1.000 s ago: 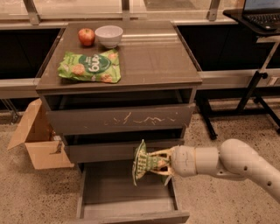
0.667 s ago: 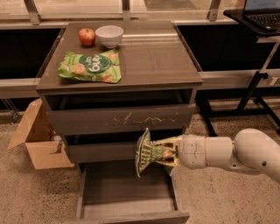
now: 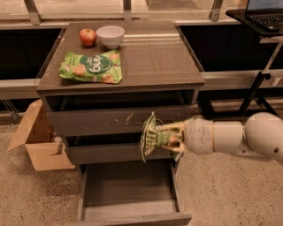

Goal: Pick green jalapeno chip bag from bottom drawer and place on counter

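My gripper (image 3: 170, 137) is shut on the green jalapeno chip bag (image 3: 149, 137), a small dark olive-green foil bag seen edge-on. I hold it in the air in front of the middle drawers, above the right part of the open bottom drawer (image 3: 128, 190), whose bare floor holds nothing. The white arm reaches in from the right. The counter (image 3: 154, 55) lies above and behind the bag, with free room on its right half.
On the counter's left sit a larger bright green snack bag (image 3: 93, 66), a red apple (image 3: 87, 36) and a white bowl (image 3: 110, 35). A cardboard box (image 3: 37, 141) stands on the floor at the left. A stand with a laptop (image 3: 265, 13) is at the right.
The gripper has lifted the chip bag higher, from low in front of the drawers to the level of the scratched drawer front. The drawer stays open.
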You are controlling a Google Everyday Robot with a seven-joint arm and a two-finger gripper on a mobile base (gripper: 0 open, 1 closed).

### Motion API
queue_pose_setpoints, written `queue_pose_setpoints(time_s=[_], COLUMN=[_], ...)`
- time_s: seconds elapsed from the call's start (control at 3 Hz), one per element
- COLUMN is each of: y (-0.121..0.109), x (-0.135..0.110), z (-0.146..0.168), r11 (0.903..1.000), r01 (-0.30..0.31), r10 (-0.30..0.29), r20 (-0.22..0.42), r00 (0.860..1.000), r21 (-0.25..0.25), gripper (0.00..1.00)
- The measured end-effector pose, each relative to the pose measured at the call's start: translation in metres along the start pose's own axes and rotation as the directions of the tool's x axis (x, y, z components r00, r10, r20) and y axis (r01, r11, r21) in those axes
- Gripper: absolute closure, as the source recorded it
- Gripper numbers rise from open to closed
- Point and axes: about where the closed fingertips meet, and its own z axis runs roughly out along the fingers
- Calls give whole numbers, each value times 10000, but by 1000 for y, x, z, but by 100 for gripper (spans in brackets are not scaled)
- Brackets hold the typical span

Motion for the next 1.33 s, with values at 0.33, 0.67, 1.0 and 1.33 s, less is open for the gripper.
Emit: queue_pose_setpoints(time_s=[0.33,0.67,1.0,1.33], y=[-54,-113,-167,-167], x=[-6,-6,-10,-10], z=[-17,-28,-39,-39], r11=[9973,9928,9770,9770], r01=[672,1098,1918,1918], r10=[-663,-1079,-1886,-1886], r20=[-289,-409,-416,-416], r00=[9974,9933,9812,9812], r21=[289,474,934,934], gripper=[100,100,100,100])
